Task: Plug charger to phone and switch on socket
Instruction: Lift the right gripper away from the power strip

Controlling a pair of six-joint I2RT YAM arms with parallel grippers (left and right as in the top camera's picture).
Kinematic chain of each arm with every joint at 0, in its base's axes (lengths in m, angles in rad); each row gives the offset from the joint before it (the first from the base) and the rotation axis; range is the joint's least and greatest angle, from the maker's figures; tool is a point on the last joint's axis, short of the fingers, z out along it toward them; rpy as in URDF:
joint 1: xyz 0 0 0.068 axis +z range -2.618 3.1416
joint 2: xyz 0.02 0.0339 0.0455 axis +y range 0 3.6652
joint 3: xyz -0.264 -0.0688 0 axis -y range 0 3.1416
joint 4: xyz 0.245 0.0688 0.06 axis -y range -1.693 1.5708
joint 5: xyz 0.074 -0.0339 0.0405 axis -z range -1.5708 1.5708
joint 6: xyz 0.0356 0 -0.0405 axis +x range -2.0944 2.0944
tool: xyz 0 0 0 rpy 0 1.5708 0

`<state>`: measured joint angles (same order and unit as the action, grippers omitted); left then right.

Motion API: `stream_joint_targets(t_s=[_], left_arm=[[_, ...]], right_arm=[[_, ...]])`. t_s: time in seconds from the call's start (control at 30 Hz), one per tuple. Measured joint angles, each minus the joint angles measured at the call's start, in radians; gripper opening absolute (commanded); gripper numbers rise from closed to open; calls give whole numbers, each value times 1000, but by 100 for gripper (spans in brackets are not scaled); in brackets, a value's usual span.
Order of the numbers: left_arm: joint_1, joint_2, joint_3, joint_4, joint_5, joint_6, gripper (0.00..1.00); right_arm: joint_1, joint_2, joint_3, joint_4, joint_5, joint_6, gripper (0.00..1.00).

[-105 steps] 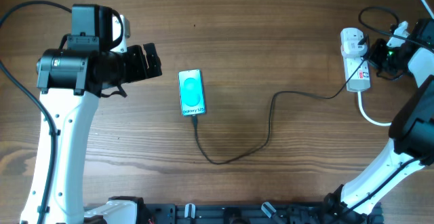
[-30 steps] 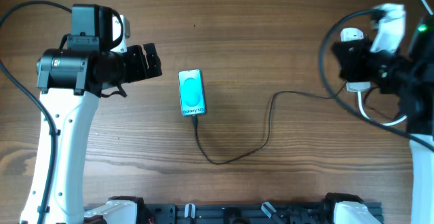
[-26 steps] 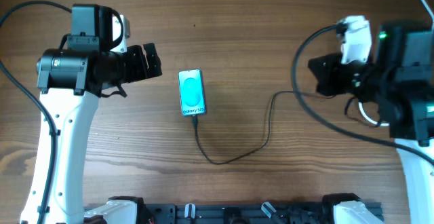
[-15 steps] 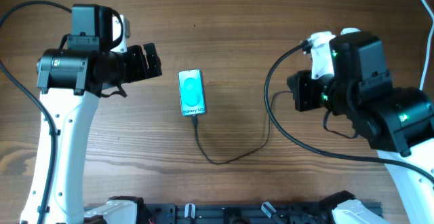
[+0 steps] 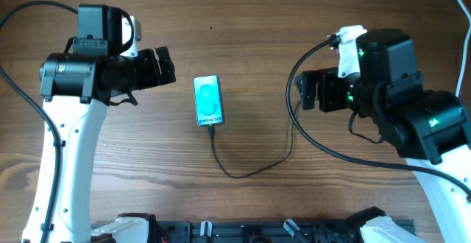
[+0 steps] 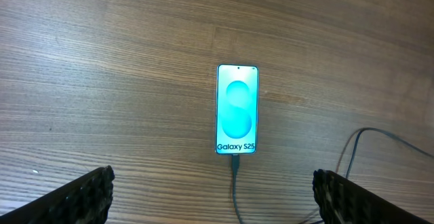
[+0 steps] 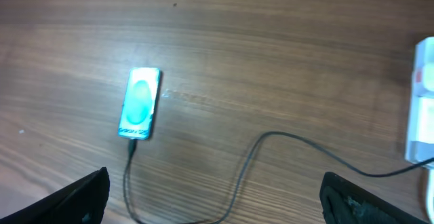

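The phone (image 5: 207, 101) lies flat on the wooden table with its teal screen lit and its label strip at the near end. The thin black charger (image 5: 250, 172) runs from that near end, where its tip meets the phone, loops across the table and passes under my right arm. In the left wrist view the phone (image 6: 237, 108) and charger (image 6: 234, 183) lie ahead of my open left gripper (image 6: 213, 191). The socket (image 7: 424, 102) shows only at the right edge of the right wrist view. My right gripper (image 7: 215, 191) is open and empty, high above the charger (image 7: 251, 153).
From above, my left gripper (image 5: 168, 66) hovers just left of the phone, and my right gripper (image 5: 300, 90) hovers right of the table's middle, its arm covering the socket. Thick black arm leads curve over the table on both sides.
My right arm has swung left from the socket at the far right toward the table's middle, and its jaws have gone from shut to open. The left arm, phone and charger have not moved.
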<state>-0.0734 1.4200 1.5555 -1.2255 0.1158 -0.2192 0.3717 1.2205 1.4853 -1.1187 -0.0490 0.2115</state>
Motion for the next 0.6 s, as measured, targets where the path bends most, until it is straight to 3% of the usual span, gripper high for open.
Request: stream_joint_targets(t_s=[0.37, 0.6], left_arm=[[0, 0, 0, 0, 0, 0, 100], [0, 0, 0, 0, -1, 0, 100]], right_arm=[[-51, 2, -6, 169, 50, -49, 99], [-264, -184, -101, 291, -24, -121, 100]])
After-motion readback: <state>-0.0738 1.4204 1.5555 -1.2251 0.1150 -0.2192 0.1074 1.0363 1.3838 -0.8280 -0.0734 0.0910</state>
